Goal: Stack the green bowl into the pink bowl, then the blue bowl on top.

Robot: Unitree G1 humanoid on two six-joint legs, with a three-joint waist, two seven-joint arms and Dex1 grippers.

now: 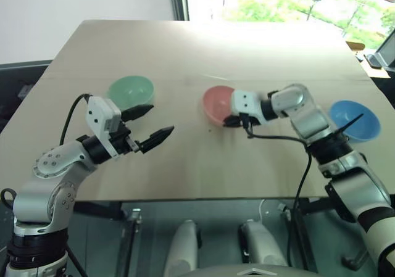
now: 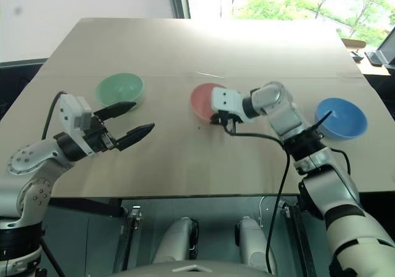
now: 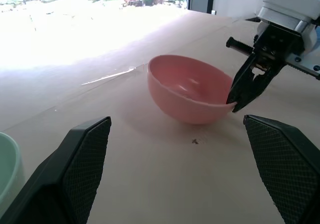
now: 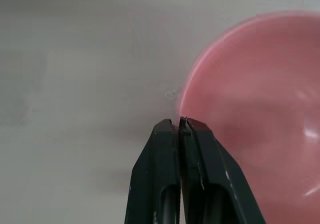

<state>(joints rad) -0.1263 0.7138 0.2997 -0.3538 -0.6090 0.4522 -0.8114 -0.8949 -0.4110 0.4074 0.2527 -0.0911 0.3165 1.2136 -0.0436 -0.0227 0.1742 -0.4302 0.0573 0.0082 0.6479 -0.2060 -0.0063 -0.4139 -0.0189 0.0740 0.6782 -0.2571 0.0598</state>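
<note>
One pink bowl [image 1: 217, 103] rim sits pinched in right claw [image 1: 231, 121].

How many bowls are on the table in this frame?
3. The green bowl sits on the robot's left, the pink bowl mid-table, tilted, with the right gripper shut on its rim, the blue bowl on the right.

A pale wooden table [image 1: 185, 160] carries the green bowl [image 1: 131, 91] at left, the tilted pink bowl [image 1: 217, 103] mid-table, and the blue bowl [image 1: 354, 120] at right.
</note>
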